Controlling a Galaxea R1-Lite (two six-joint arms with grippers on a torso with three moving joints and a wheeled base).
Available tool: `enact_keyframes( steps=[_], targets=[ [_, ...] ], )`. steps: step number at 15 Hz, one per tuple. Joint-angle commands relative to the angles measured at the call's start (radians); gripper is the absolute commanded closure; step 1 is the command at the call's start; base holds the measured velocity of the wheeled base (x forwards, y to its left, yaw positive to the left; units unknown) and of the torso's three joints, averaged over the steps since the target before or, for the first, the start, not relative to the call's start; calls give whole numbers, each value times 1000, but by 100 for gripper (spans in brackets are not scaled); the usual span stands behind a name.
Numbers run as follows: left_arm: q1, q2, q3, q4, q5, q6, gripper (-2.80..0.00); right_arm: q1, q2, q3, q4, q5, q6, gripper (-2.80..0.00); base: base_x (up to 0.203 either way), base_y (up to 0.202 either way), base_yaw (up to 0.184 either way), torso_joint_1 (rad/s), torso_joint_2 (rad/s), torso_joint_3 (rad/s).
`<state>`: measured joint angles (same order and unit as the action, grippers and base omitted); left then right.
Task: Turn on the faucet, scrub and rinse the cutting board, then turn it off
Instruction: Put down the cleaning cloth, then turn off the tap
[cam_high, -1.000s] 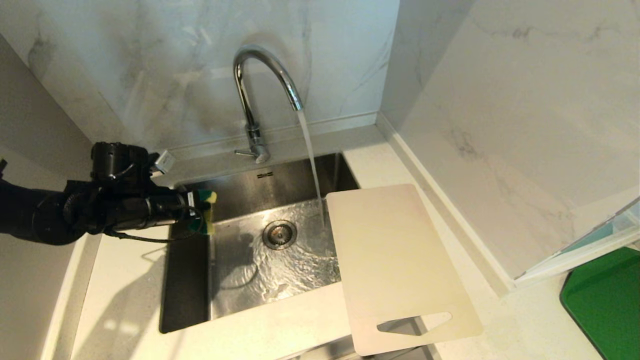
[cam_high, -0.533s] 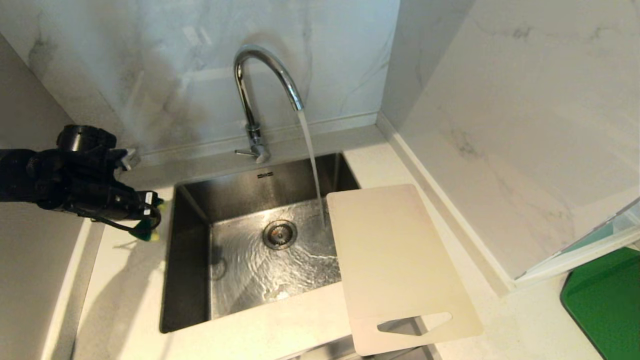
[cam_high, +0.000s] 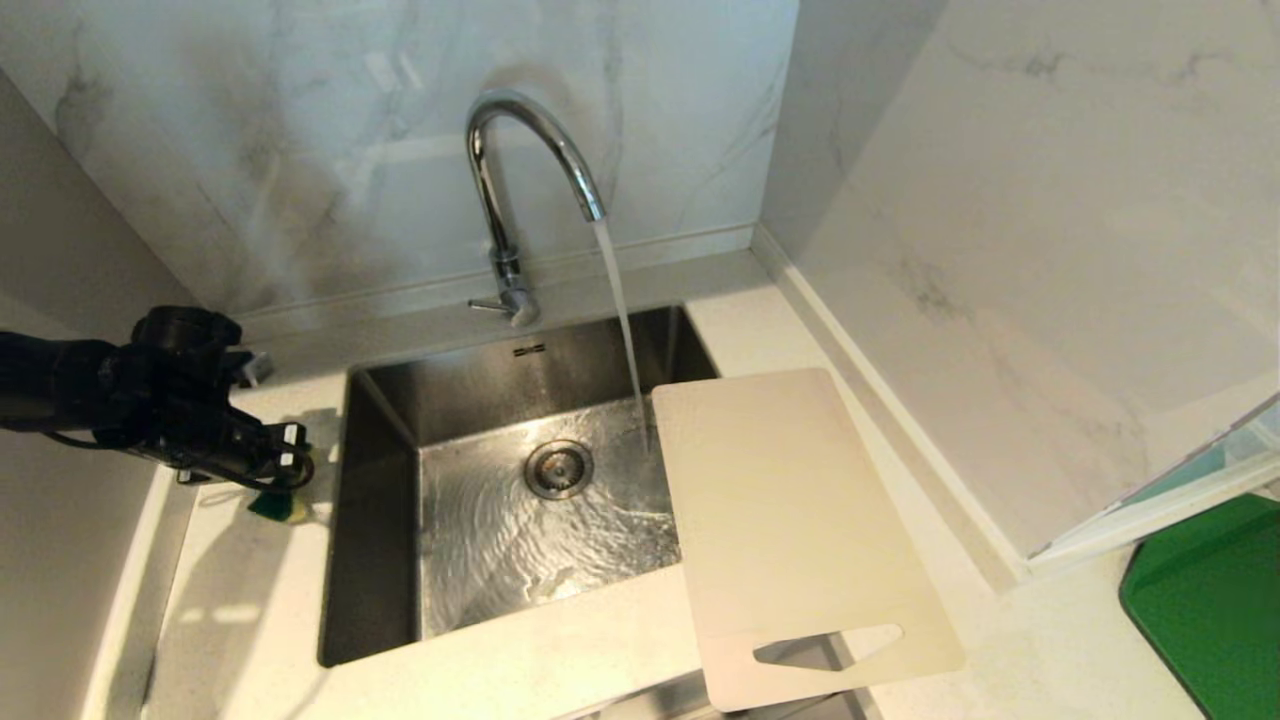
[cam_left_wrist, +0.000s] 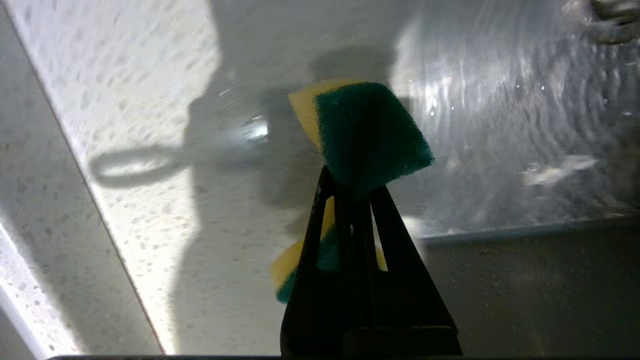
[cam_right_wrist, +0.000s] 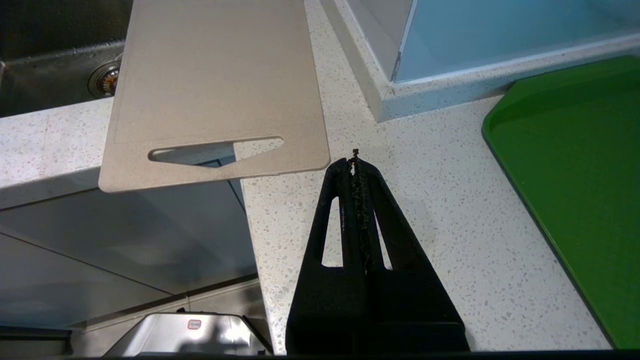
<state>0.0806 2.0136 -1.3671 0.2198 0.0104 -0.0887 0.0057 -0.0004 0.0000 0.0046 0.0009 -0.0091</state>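
Speckled pale countertop (cam_high: 560, 650) around a steel sink (cam_high: 380, 560). Nearest: right gripper (cam_right_wrist: 356, 162) pressed shut and empty, above the counter, between cutting board (cam_high: 790, 520) and green board (cam_high: 1215, 600). Cutting board flat across the sink's right rim, handle end overhanging the counter front. Left gripper (cam_high: 290, 465) clamped on a yellow-green sponge (cam_left_wrist: 367, 135), over the counter left of the sink. Farthest: faucet (cam_high: 520, 170) running into the basin.
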Motion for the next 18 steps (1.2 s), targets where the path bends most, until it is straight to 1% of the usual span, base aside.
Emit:
enact_keyframes(
  steps=[1,2,3,5,8,10,12,14,15,16,18],
  targets=[
    [24,38,20,5,0,-2,0,0,0,0,0,1,2,0,0,0,0,0,0,0],
    [28,32,30,5,0,-5,-131,0,0,0,0,1,3,0,0,0,0,0,0,0],
    [28,27,32,9,5,-16,-280,0,0,0,0,1,3,0,0,0,0,0,0,0],
    [28,11,39,10,4,-31,-280,0,0,0,0,1,3,0,0,0,0,0,0,0],
    [25,-22,40,16,3,-36,-280,0,0,0,0,1,5,0,0,0,0,0,0,0],
    [25,-68,40,16,2,-37,-280,0,0,0,0,1,5,0,0,0,0,0,0,0],
    [25,-139,38,15,-1,-51,-280,0,0,0,0,1,5,0,0,0,0,0,0,0],
    [8,-230,33,14,-38,-80,-280,0,0,0,0,1,5,0,0,0,0,0,0,0],
    [-17,-268,30,15,-59,-103,-280,0,0,0,0,1,5,0,0,0,0,0,0,0],
    [-64,-294,26,16,-71,-134,0,0,0,0,0,1,5,0,0,0,0,0,0,0],
    [-154,-319,10,13,-79,-218,0,0,0,0,0,1,5,0,0,0,0,0,0,0]
  ],
)
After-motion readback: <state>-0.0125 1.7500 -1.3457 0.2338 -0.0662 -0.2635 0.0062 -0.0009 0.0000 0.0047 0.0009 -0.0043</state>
